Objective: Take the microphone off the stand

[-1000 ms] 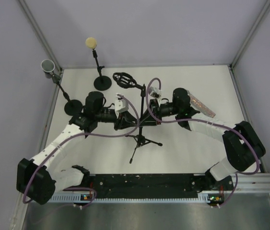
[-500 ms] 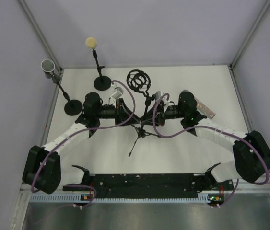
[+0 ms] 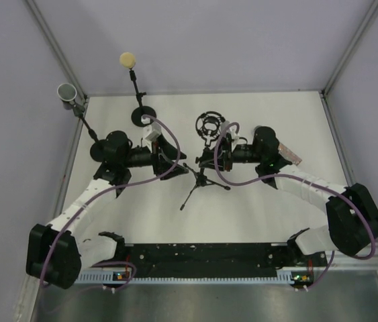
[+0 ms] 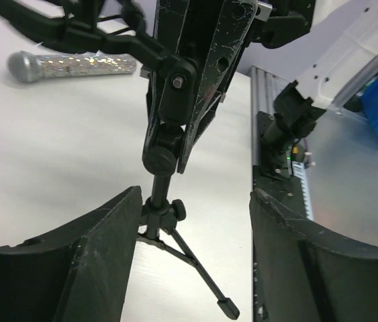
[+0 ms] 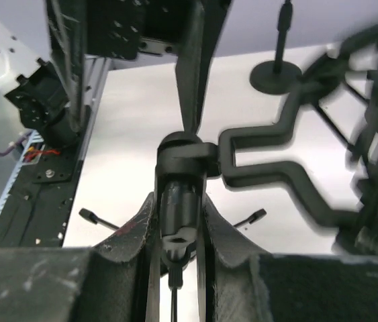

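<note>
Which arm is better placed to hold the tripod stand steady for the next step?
Right. The right pincer is shut on the tripod stand at its post; the left pincer is open and clear of the post, gripping nothing.

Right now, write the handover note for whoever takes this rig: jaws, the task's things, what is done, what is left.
Jaws: the left gripper is open, both jaws short of the tripod stand pole, with no grip on it. The right gripper is shut on that pole just below the swivel joint.
Things: the stand is on its legs on the table. Its shock mount looks empty. The silver glitter microphone lies on its side on the table, apart from the stand.
Done: the microphone is out of the stand.
Left: probably only to release the stand and back both arms away.
</note>
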`<state>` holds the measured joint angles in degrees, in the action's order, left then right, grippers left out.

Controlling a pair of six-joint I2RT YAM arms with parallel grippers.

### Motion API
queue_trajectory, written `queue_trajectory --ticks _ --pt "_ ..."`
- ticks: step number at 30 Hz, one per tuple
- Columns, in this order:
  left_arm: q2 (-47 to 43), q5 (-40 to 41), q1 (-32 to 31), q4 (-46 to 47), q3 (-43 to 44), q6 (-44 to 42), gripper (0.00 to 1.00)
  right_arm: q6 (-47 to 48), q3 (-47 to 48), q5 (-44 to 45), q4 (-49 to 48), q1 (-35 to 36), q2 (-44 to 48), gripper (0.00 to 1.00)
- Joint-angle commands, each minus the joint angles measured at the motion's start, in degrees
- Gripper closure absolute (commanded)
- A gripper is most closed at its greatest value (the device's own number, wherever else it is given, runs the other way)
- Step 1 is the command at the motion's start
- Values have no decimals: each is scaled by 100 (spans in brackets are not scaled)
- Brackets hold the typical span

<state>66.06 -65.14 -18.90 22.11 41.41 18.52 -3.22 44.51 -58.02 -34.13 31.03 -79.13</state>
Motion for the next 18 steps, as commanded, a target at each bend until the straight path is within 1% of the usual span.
queue_trajectory --ticks 1,5,10,14,16,18 --pt "-392 203 298 -190 -124 -674 27 287 110 597 -104 -70 205 100" --pt "-603 283 518 -189 -177 -780 25 752 119 1160 99 -70 170 100" --pt "-823 397 694 -338 -116 -955 25 1297 67 2100 231 -70 -14 100" --pt "-981 520 834 -909 112 -1350 25 1544 119 3224 222 -88 -190 100" --pt "-1060 634 905 -1321 235 -1736 25 1570 224 3717 266 -140 -208 100" --pt "-1130 783 958 -1918 428 -2263 24 1588 391 3955 363 -237 -103 100"
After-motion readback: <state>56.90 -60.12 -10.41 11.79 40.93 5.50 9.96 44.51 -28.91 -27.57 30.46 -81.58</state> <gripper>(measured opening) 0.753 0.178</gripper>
